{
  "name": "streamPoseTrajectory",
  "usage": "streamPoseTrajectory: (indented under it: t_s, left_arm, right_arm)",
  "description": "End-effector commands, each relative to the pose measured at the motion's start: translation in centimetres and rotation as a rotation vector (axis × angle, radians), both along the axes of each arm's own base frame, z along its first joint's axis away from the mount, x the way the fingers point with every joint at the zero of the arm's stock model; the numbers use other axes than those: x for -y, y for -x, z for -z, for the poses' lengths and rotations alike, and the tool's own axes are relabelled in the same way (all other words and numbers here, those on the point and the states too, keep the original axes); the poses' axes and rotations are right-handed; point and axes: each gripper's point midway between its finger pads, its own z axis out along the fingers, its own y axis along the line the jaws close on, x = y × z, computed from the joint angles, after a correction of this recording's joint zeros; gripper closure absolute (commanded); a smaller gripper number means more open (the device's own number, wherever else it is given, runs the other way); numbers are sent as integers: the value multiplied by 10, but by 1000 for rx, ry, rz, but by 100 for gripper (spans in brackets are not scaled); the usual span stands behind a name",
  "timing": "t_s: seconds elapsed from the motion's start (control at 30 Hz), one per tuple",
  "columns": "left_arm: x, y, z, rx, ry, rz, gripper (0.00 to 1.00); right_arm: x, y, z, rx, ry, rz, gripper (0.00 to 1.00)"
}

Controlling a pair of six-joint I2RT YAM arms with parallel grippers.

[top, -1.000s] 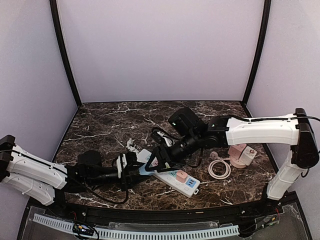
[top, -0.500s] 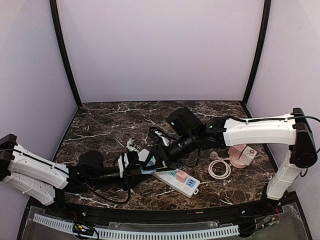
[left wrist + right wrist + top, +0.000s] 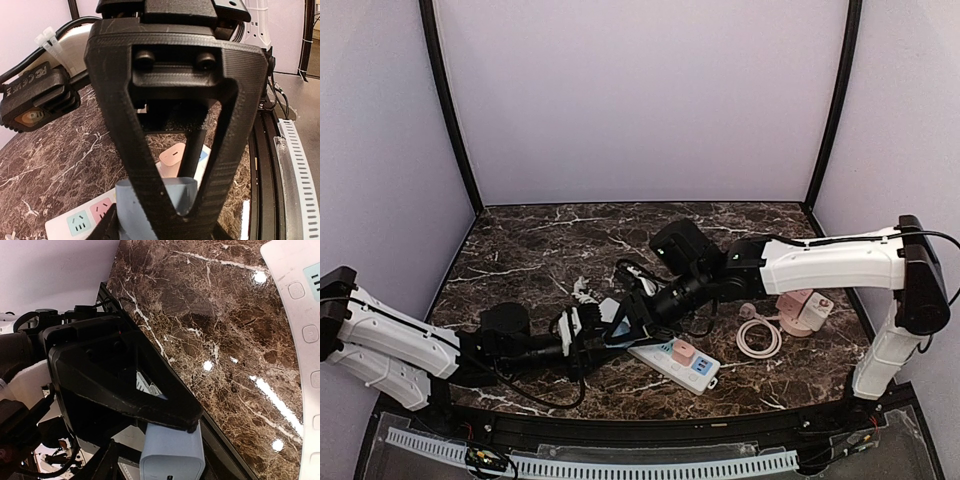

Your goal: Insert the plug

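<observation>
A light blue plug [image 3: 613,338] is held just above the far left end of the white power strip [image 3: 665,358]. Both grippers meet on it. My left gripper [image 3: 598,336] reaches in from the left and is shut on the plug [image 3: 150,200]. My right gripper [image 3: 626,324] reaches in from the right, and its fingers are closing on the plug [image 3: 172,455]. In each wrist view the other arm's triangular finger crosses in front of the plug. A pink plug [image 3: 682,351] sits in the strip and also shows in the left wrist view [image 3: 175,156]. The blue plug's prongs are hidden.
The strip has coloured sockets [image 3: 75,222] and a row of buttons [image 3: 302,332]. A coiled white cable [image 3: 758,338] and a pink holder [image 3: 802,312] lie at the right. A black cord [image 3: 635,268] runs behind the strip. The table's front rail [image 3: 620,425] is close.
My right gripper has shifted left and slightly down toward the left gripper. My left gripper has edged right with the blue plug. The two now overlap on the plug.
</observation>
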Motion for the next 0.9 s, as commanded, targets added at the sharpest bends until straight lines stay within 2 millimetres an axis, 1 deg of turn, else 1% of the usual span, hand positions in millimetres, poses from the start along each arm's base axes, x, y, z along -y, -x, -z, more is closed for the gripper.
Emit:
streamPoseTrajectory:
  t_s: [0.0, 0.2, 0.53, 0.73, 0.87]
  left_arm:
    - [7, -2, -11, 32, 12, -5, 99]
    - [9, -6, -8, 46, -10, -37, 99]
    - [11, -8, -5, 63, -36, -56, 99]
    - [12, -8, -4, 73, -47, -66, 99]
    - [13, -8, -4, 77, -51, -71, 99]
  right_arm:
    - [-3, 2, 1, 4, -6, 1, 51]
    - [-3, 1, 0, 5, -8, 4, 56]
    - [-3, 1, -1, 8, -8, 10, 62]
    - [-1, 3, 8, -8, 14, 7, 71]
    - [-2, 2, 6, 4, 15, 10, 78]
